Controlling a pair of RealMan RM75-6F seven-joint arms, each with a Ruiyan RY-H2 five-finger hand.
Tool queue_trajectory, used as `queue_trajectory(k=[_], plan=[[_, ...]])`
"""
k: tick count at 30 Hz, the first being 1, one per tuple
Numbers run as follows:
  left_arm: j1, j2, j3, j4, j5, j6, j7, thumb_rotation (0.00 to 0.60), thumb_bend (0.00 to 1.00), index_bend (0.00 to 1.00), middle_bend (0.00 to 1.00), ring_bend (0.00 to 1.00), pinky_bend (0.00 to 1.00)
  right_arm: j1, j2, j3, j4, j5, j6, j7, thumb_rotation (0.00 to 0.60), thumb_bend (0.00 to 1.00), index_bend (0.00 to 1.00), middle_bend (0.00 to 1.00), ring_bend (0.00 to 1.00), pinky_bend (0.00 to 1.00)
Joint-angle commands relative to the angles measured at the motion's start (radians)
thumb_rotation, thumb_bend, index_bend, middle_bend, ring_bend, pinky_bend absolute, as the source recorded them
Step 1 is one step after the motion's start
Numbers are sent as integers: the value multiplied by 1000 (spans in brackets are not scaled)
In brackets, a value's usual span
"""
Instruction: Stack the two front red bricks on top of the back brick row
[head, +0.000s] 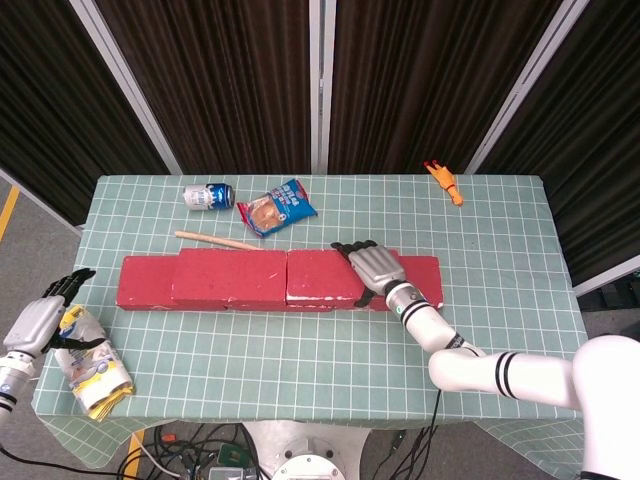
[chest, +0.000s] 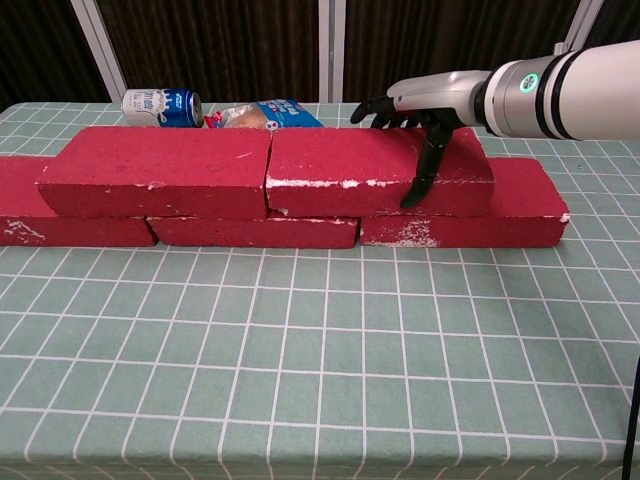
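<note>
Two red bricks lie end to end on top of the back brick row (head: 145, 283) (chest: 500, 214). The left upper brick (head: 230, 277) (chest: 155, 168) touches the right upper brick (head: 318, 275) (chest: 340, 164). My right hand (head: 372, 265) (chest: 425, 108) grips the right upper brick near its right end, with the thumb down the front face and the fingers over the back edge. My left hand (head: 38, 318) hangs off the table's left front corner, fingers apart and holding nothing; only the head view shows it.
Behind the bricks lie a blue can (head: 209, 196) (chest: 161, 105), a snack bag (head: 277, 208) (chest: 262, 113) and a wooden stick (head: 215, 240). An orange toy (head: 443, 182) sits at the back right. A crumpled bag (head: 92, 366) lies beside my left hand.
</note>
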Motion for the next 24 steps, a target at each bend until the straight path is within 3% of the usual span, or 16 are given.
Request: queue_trajectory(k=[1,7,17,24], plan=[[0,0,0,1,0,-1,-2,600,70,42,0,0,0,2,2,0,0,3,-9,4,600,6,0,228,58,43],[-2,-1,1,4,1,-3,-6,600,70,42,0,0,0,-6,4,9,-5,-13,1,22,600,0,0,9,0,0],[0,4,-2,-2,-2,4,-2,600,71,42,0,0,0,-31,25,20,-42,-51,23,49,600,0,0,0,0,0],[7,8,-9,-22,0,35,30,600,71,42,0,0,0,-104,164,2,-208,-150,135,41,600,0,0,0,0,0]])
